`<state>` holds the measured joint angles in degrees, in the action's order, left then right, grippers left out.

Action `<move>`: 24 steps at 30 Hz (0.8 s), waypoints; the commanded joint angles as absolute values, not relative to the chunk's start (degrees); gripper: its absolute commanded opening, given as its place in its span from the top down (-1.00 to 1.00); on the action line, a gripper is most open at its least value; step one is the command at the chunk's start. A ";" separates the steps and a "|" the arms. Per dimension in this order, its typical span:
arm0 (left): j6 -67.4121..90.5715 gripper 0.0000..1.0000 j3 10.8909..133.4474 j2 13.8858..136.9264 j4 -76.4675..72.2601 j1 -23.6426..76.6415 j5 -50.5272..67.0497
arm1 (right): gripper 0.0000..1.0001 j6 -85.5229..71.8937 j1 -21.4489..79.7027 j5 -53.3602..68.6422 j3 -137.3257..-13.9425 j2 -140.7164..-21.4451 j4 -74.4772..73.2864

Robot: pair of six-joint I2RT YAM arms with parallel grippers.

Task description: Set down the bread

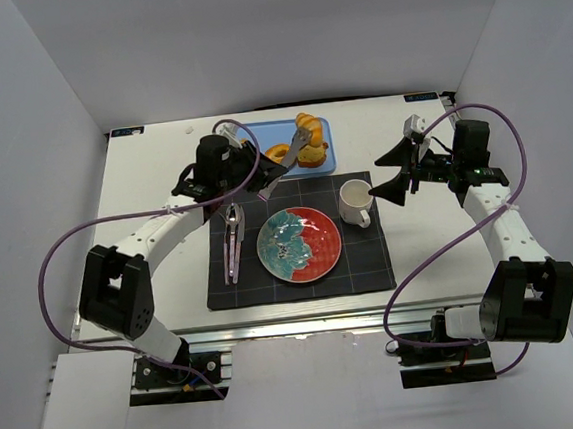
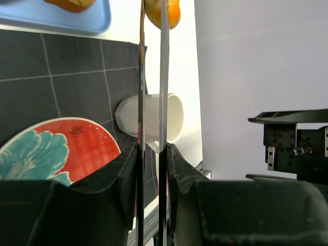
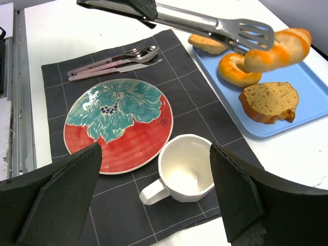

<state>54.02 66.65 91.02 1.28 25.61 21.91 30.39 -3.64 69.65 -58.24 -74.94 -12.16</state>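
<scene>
Over the tray (image 3: pixel 313 97), left end effector (image 2: pixel 152 159) squeezes tongs (image 3: pixel 215 25) pinching bread (image 3: pixel 279 48).

Left tool (image 1: pixel 251 169) holding tongs (image 1: pixel 284 166), bread (image 1: pixel 306 132) over tray (image 1: pixel 261 133)

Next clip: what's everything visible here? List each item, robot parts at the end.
bread: one, golden with orange ridges, gripped in the tongs over the tray
tongs: one, metal, in the left gripper
tray: one, blue, behind the placemat
doughnut: one, orange-gold, on tray
loaf slice: one, brown, on tray
bun: one, golden, on tray, partly hidden
placemat: one, dark gridded, on table
plate: one, red and teal, mid-placemat
mug: one, white, empty, beside plate
cutlery: three, pink handles, on placemat
table: one, white
left gripper: black, jaws shut on tongs
right gripper: black, jaws open, near mug
</scene>
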 commanded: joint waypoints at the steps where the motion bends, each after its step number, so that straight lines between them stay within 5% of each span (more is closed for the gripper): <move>1: 53.27 1.00 66.18 86.66 -0.35 24.61 22.76 | -0.79 30.23 -3.87 71.63 -59.41 -73.56 -12.13; 10: 32.17 1.00 62.33 71.76 31.62 24.43 21.53 | -0.79 35.95 -3.96 71.37 -60.38 -73.91 -17.93; 18: 37.09 1.00 47.83 56.87 33.66 26.10 25.05 | -0.79 35.51 -3.96 71.89 -60.38 -74.79 -17.31; 24: 36.92 0.69 45.26 58.61 35.50 30.05 23.91 | -0.79 35.33 -3.96 71.90 -60.73 -75.15 -17.58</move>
<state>37.50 45.41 58.04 34.17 28.49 23.59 34.92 -3.70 70.28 -58.39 -75.09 -16.82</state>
